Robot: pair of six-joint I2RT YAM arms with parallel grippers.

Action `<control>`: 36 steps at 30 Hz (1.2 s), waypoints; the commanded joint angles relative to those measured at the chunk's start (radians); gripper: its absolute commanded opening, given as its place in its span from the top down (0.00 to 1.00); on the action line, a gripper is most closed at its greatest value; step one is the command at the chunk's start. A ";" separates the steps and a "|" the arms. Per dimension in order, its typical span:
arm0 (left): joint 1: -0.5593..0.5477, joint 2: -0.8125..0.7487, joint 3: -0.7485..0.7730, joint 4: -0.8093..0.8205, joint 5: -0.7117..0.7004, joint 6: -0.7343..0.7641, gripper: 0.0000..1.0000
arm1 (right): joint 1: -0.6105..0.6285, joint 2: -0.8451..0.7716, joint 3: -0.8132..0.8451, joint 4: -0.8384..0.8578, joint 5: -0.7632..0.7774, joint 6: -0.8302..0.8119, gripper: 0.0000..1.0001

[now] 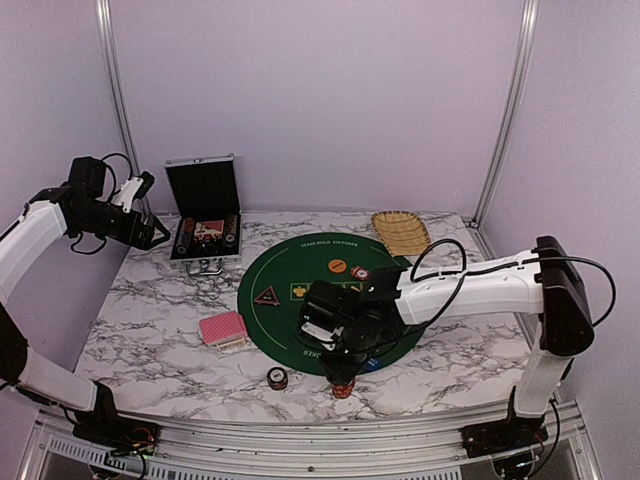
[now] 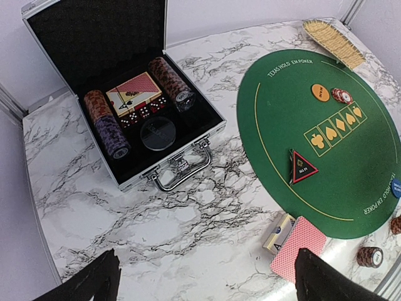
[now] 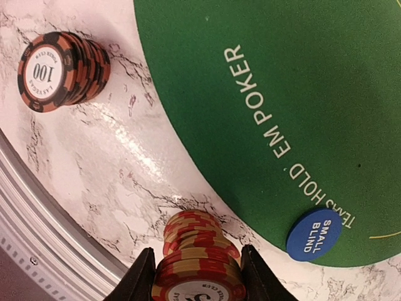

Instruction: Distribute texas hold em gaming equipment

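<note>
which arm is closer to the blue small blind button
Right. The right arm has its jaws around a chip stack just beside the blue small blind button; the left arm is far off by the open case.

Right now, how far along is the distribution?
Done: triangular marker, orange disc, blue disc and a chip pile sit on the green mat; cards and a stack marked 100 lie on the marble. In hand: right gripper clamps a red-tan stack beside the mat. To do: chip rolls in the case; left gripper open.

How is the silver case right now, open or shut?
Open: the silver case has its lid standing up, with chips and cards showing inside.
</note>
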 commanded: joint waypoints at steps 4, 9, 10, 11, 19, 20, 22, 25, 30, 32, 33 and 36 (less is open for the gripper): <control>0.003 -0.025 0.014 -0.027 0.005 0.015 0.01 | -0.007 -0.024 0.118 -0.050 0.001 -0.016 0.80; 0.005 -0.023 0.015 -0.026 0.010 0.015 0.01 | -0.049 0.042 0.242 -0.064 0.031 -0.040 0.80; 0.003 -0.021 0.015 -0.026 0.010 0.015 0.01 | -0.060 0.064 0.285 -0.063 0.036 -0.049 0.80; 0.003 -0.018 0.015 -0.026 0.013 0.015 0.01 | -0.072 0.093 0.311 -0.061 0.037 -0.060 0.80; 0.003 -0.022 0.017 -0.027 0.015 0.012 0.01 | -0.148 0.377 0.675 -0.052 0.019 -0.142 0.80; 0.003 -0.023 0.018 -0.027 0.014 0.013 0.01 | -0.157 0.413 0.708 -0.052 0.011 -0.148 0.80; 0.003 -0.026 0.017 -0.028 0.011 0.016 0.01 | -0.177 0.486 0.772 -0.054 -0.002 -0.155 0.80; 0.005 -0.029 0.018 -0.027 0.007 0.017 0.01 | -0.195 0.559 0.837 -0.054 -0.042 -0.158 0.80; 0.002 -0.027 0.015 -0.027 0.012 0.017 0.01 | -0.214 0.623 0.872 -0.029 -0.064 -0.154 0.80; 0.004 -0.024 0.015 -0.027 0.013 0.015 0.01 | -0.217 0.640 0.882 -0.019 -0.069 -0.150 0.80; 0.004 -0.024 0.014 -0.027 0.014 0.015 0.01 | -0.219 0.647 0.887 -0.016 -0.071 -0.148 0.80; 0.003 -0.025 0.014 -0.027 0.010 0.017 0.01 | -0.220 0.665 0.895 -0.001 -0.081 -0.142 0.80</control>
